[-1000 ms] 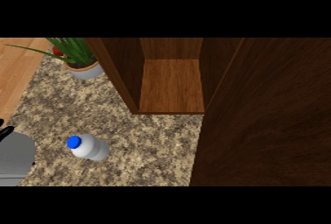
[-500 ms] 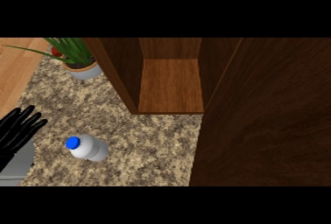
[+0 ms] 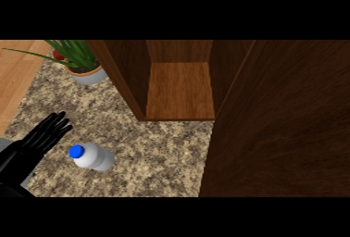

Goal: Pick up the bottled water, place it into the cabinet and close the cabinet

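Observation:
A white water bottle with a blue cap point(image 3: 92, 156) stands on the speckled stone counter point(image 3: 157, 148) at the lower left. My left hand point(image 3: 31, 146) is just left of it, fingers straight and pointing up and to the right, open and apart from the bottle. The wooden cabinet point(image 3: 178, 88) stands open at the back, its inner shelf bare. Its open door point(image 3: 280, 125) fills the right side of the view. My right hand does not show.
A potted green plant point(image 3: 82, 65) in a pale pot sits at the back left, beside the cabinet's left wall. A light wooden surface point(image 3: 14, 74) borders the counter on the left.
My left hand has risen from the lower left edge into view, moving up and right towards the bottle. The bottle and cabinet have not moved.

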Motion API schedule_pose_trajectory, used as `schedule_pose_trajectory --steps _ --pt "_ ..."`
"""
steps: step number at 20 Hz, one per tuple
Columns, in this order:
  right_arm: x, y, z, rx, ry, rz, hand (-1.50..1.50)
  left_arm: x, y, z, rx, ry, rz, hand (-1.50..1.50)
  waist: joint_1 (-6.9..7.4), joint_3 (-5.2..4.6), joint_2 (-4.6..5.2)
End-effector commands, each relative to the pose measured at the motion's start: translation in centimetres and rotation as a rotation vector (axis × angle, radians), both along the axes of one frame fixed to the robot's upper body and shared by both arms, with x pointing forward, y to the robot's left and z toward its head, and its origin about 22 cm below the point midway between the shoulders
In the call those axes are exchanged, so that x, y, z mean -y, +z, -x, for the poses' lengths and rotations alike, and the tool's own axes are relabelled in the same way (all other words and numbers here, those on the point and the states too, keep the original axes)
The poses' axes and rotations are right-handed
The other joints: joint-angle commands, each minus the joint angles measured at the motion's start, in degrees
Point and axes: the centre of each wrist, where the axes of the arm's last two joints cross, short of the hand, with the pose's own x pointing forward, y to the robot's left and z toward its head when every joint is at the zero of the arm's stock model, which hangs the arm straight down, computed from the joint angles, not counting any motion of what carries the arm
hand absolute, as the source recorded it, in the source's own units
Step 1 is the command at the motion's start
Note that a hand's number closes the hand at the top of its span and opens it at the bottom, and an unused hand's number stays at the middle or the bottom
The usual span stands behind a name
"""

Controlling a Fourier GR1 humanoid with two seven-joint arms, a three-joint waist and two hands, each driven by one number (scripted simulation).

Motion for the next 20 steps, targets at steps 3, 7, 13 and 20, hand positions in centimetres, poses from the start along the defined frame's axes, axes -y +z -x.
schedule_pose_trajectory --steps 3,7,13,20 --pt "-0.2 2.0 2.5 0.068 -0.054 0.022 -1.5 -1.1 -3.5 -1.4 -0.064 -0.007 -0.008 -1.5 -0.21 -0.05 -0.05" --pt "-0.3 0.3 0.5 0.062 -0.051 0.05 -1.5 -0.7 -6.2 -2.1 -0.087 -0.001 -0.006 -1.5 0.04 0.03 0.06" --pt "0.9 2.0 2.7 0.066 -0.047 0.028 -1.5 -2.0 -9.4 -1.9 -0.08 0.003 -0.001 -1.5 -0.52 -0.04 0.06" --pt "0.0 1.2 1.3 0.068 -0.06 0.035 -1.5 -0.2 -13.4 -1.0 -0.076 0.012 0.03 -1.5 -0.45 -0.12 0.2"
